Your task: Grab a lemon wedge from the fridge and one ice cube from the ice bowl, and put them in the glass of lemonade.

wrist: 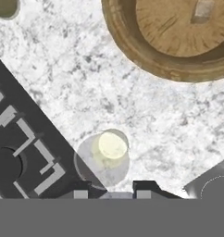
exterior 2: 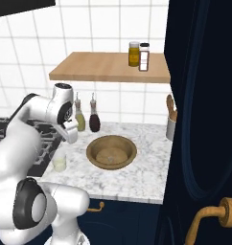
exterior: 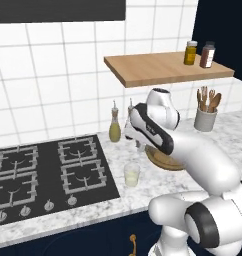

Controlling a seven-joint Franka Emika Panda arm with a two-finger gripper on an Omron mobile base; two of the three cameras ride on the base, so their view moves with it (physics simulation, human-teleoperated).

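The glass of lemonade stands on the white marble counter, just right of the black stove. It is small and clear, with pale yellow drink inside (from above it looks like a round yellow spot). The ice bowl sits to the right of the glass and a bit farther back, near it but not touching. It is wide, round and brown, and one pale ice cube lies in it. The gripper hangs over the glass with its two dark tips apart; a pale, see-through piece shows between them. Two slim bottles stand by the far wall, under a wooden shelf.
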